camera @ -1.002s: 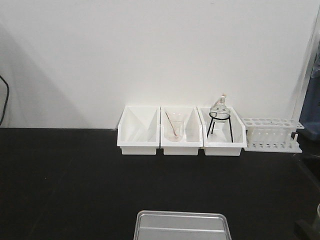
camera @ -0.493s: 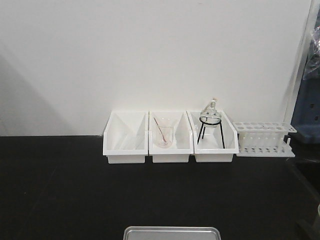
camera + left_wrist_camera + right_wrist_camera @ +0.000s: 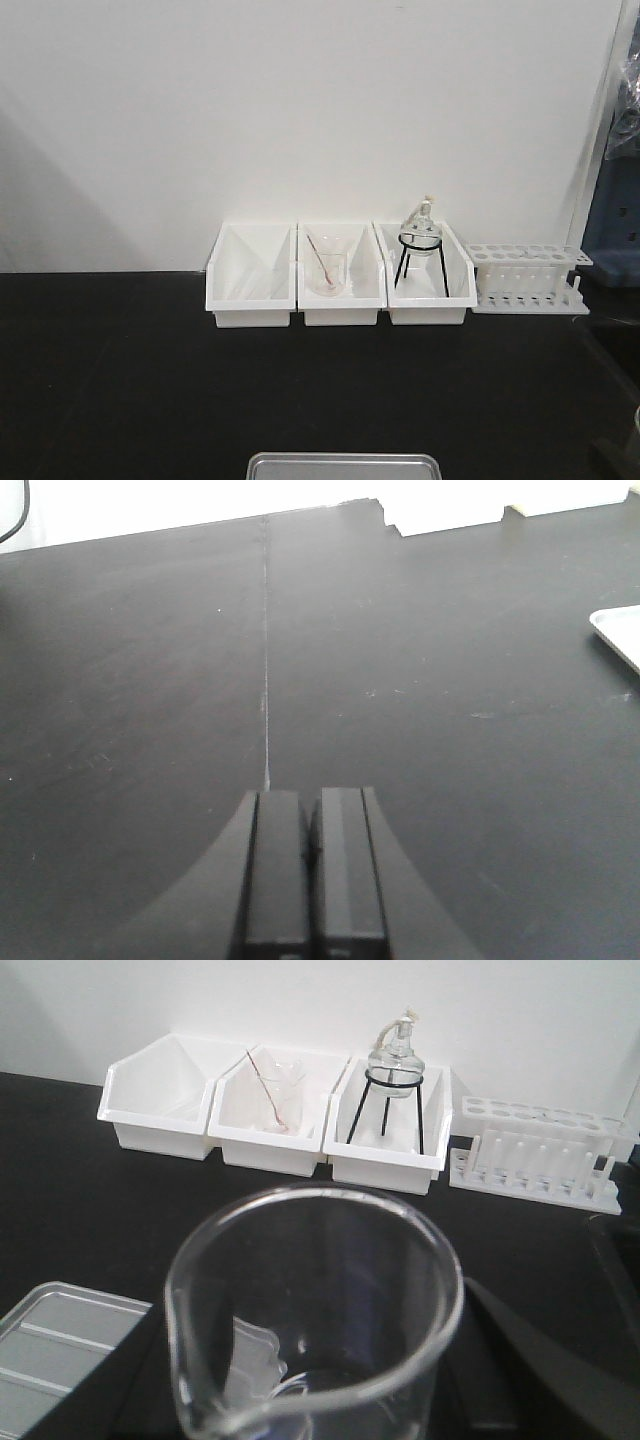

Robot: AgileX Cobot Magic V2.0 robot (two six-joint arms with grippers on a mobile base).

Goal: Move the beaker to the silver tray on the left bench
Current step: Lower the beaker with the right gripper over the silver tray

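The beaker (image 3: pixel 312 1260), clear glass with a round rim and a spout, fills the foreground of the right wrist view. My right gripper (image 3: pixel 318 1385) is shut on it, with dark fingers (image 3: pixel 510 1345) showing at either side. It hangs above the black left bench (image 3: pixel 80 1190), right of the silver tray (image 3: pixel 55 1350). In the front view the silver tray (image 3: pixel 345 466) pokes in at the bottom edge. My left gripper (image 3: pixel 312 802) is shut and empty over the bare bench (image 3: pixel 150 660), and a corner of the silver tray (image 3: pixel 622 632) lies to its right.
Three white bins (image 3: pixel 250 280) stand in a row against the back wall. The middle one holds a glass vessel with a stirring rod (image 3: pixel 326 268), the right one a flask on a black tripod (image 3: pixel 421 245). A white test-tube rack (image 3: pixel 528 278) stands right of them.
A second ago the front view showed the bins further right and higher, and more of the silver tray. Over the last half second nothing has moved.
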